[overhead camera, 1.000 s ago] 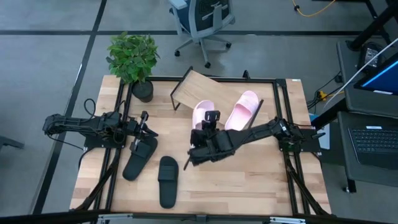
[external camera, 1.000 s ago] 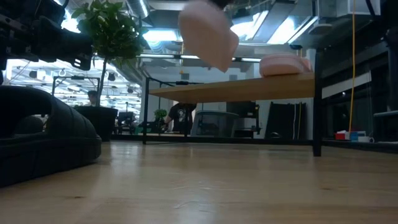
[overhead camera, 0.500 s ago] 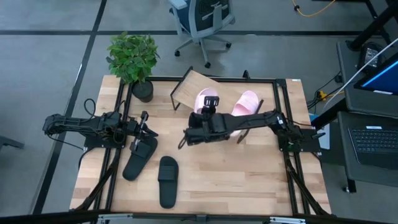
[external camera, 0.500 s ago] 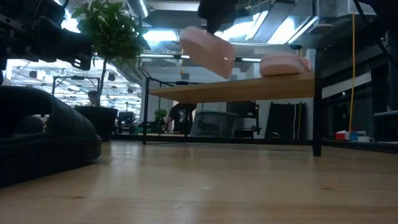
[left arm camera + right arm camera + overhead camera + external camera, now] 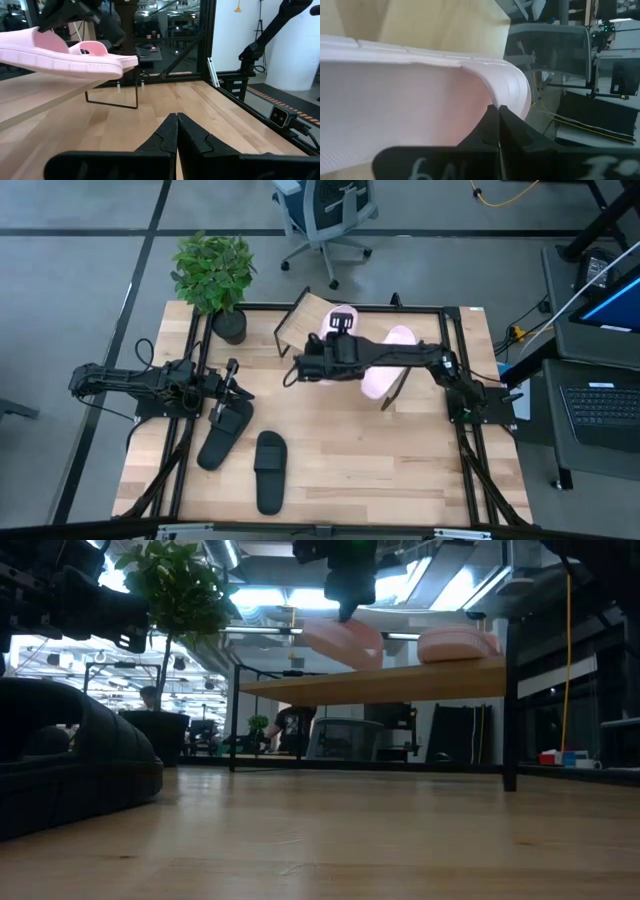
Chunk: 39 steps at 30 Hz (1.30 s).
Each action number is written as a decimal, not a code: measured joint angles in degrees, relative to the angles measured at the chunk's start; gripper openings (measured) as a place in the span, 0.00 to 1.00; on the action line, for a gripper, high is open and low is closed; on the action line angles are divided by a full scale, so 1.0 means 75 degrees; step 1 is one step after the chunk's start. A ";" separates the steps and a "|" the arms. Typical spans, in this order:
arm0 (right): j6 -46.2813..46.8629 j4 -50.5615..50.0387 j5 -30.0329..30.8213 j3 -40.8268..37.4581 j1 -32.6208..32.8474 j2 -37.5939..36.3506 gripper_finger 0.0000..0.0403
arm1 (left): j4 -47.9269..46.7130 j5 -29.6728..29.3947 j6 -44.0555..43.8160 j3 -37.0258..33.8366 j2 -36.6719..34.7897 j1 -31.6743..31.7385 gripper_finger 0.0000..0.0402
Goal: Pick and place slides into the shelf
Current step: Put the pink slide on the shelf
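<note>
Stretched across the desk [image 5: 400, 460] from its base on the right, we see the right arm reaching over the shelf [image 5: 305, 320], its right pincer [image 5: 335, 348] clamped on a pink slide [image 5: 340, 315]. From table height that pink slide [image 5: 345, 642] hangs just above the board, tilted, and we cannot tell whether it touches the wood. The wrist camera shows the fingers pinched onto the sandal's pale edge [image 5: 420, 100]. A second pink slide [image 5: 392, 350] lies on the shelf beside it, toward the right. Our left arm lies low along the left side of the desk, its left pincer [image 5: 222, 402] closed with nothing between the fingertips [image 5: 176, 131], held still well above a black slide [image 5: 222, 435]. Another black slide [image 5: 269, 470] lies on the desk nearby, and a potted plant [image 5: 215, 275] stands at the far left corner.
</note>
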 joint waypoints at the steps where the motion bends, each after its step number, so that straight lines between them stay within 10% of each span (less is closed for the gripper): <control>1: -0.0032 0.0000 -0.0026 0.0000 -0.0061 -0.0002 0.00 | 0.0000 0.0000 0.0000 0.0000 -0.0001 0.0001 0.00; 39: -0.1059 0.0135 -0.1489 0.0000 -0.1084 -0.0009 0.00 | 0.0000 -0.0001 0.0014 0.0000 0.0001 0.0000 0.00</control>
